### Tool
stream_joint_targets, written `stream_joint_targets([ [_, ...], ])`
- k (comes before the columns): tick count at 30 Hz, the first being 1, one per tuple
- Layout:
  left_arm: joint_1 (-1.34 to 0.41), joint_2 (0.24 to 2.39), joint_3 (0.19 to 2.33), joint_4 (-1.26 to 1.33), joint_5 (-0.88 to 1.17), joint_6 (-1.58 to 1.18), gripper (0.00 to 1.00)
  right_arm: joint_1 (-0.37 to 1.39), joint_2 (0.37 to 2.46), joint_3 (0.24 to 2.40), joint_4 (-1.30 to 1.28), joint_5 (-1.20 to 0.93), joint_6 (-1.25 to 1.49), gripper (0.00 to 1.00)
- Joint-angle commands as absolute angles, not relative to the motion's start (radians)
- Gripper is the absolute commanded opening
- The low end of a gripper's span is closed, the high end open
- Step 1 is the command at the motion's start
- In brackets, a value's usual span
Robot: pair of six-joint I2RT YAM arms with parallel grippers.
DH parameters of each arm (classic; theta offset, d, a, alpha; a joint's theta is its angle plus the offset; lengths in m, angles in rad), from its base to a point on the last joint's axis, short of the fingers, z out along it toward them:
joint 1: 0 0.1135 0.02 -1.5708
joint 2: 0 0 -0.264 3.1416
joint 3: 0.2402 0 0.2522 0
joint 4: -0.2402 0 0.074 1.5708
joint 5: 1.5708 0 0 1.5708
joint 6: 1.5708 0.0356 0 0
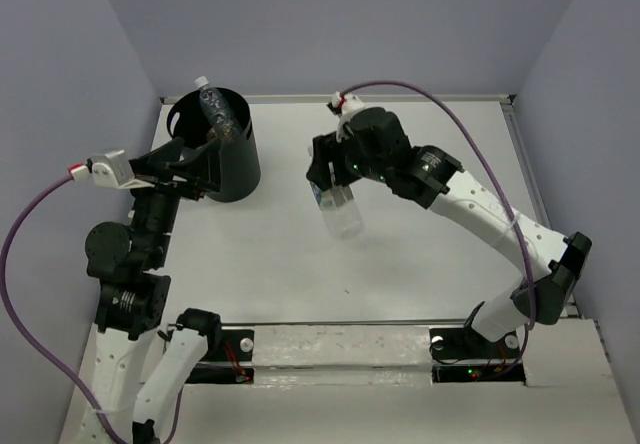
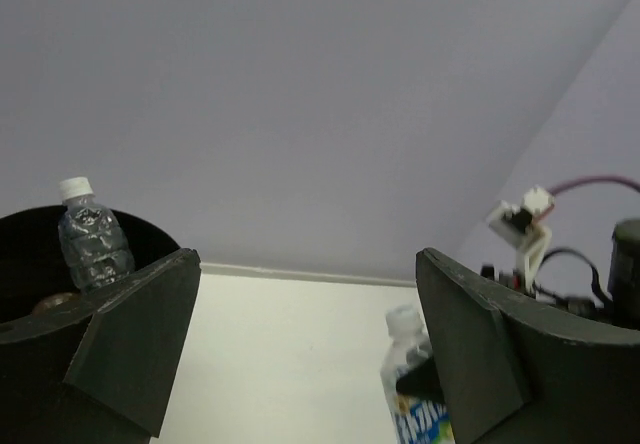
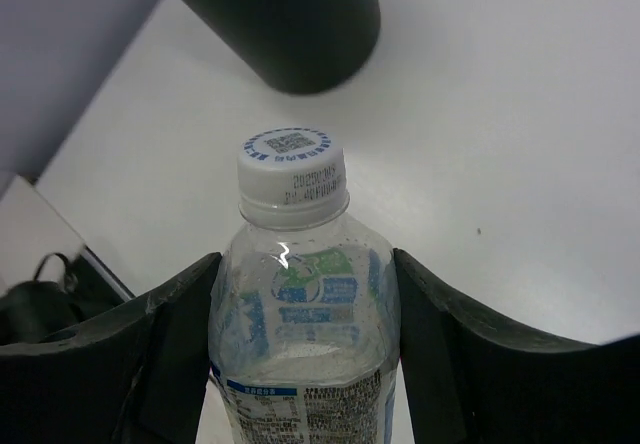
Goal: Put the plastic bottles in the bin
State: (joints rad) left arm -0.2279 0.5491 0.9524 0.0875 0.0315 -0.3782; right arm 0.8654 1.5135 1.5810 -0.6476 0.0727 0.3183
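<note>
Left jaws gape empty just beside the bin [image 1: 240, 169]; right jaws, well apart from it above the desk [image 1: 400, 294], clamp a clear labelled bottle [image 1: 342, 211] by its body. I'd carry that fully over the rim, clear of the binned bottle [image 1: 215, 111] poking out, before letting go. One bin, two bottles showing.

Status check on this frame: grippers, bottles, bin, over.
Left gripper open, empty, beside bin. Right gripper shut on labelled bottle, right of bin. Second bottle already in bin. Nothing seen between.
</note>
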Motion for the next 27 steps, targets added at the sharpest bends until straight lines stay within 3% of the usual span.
stream_joint_targets([
  [1, -0.235, 0.445, 1.063, 0.094, 0.080, -0.364, 0.99, 0.874, 1.659, 1.935, -0.416, -0.040, 0.209, 0.38],
  [4, -0.267, 0.430, 1.069, 0.048, 0.026, -0.336, 0.99, 0.874, 1.840, 2.204, -0.325, -0.044, 0.196, 0.37],
  [11, -0.371, 0.391, 0.970, 0.097, -0.191, -0.279, 0.99, 0.874, 2.133, 2.538, 0.059, -0.054, 0.235, 0.35],
  [19, -0.406, 0.270, 0.806, 0.235, -0.279, -0.307, 0.99, 0.874, 2.414, 2.652, 0.553, 0.023, 0.334, 0.34],
  [27, -0.417, 0.288, 0.767, 0.265, -0.278, -0.304, 0.99, 0.874, 2.556, 2.649, 0.649, 0.058, 0.411, 0.33],
])
